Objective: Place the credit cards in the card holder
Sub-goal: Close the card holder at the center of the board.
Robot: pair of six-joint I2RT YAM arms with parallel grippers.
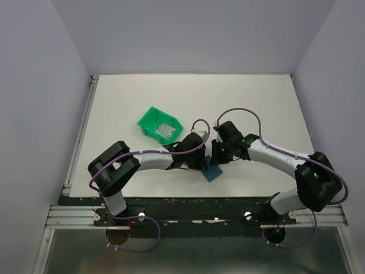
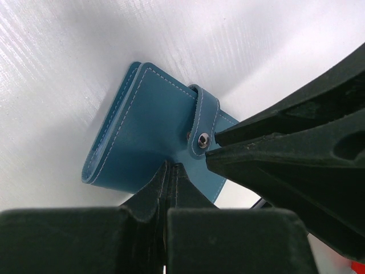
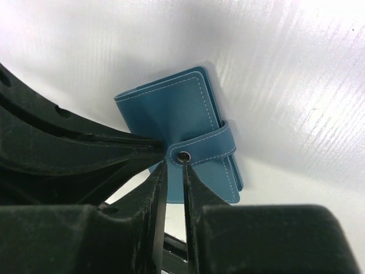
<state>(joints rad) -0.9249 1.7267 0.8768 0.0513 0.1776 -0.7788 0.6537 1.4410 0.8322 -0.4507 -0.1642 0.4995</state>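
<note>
Card holder: The small slate-blue stitched folding wallet lay flat on the white table, near its front edge and between your two grippers. Its strap was wrapped over the edge but unfastened, its end lying loose on the cover.
Credit cards: One silvery grey card lay inside the green plastic bin, well apart from the wallet. Whether others lay beneath it could not be told.
Left gripper: You had its black fingers pressed together with nothing between them, the tips resting on the wallet's cover just beside the stud.
Right gripper: Its jaws stood parted by a narrow slit with the tips right at the stud end of the strap. Nothing could be seen between them.
Step in hand: Judged from this layout, you were moving the loose strap aside so that the wallet could be opened. No card had reached it yet.
Technique: You would have done well to keep the left tips bearing down on the cover as an anchor, catch only the strap's free end with the right fingers, and peel it up and away from the cover, not drag it sideways.
Risk: A pull without that anchor was likely to lift or slide the whole wallet and leave it closed.
</note>
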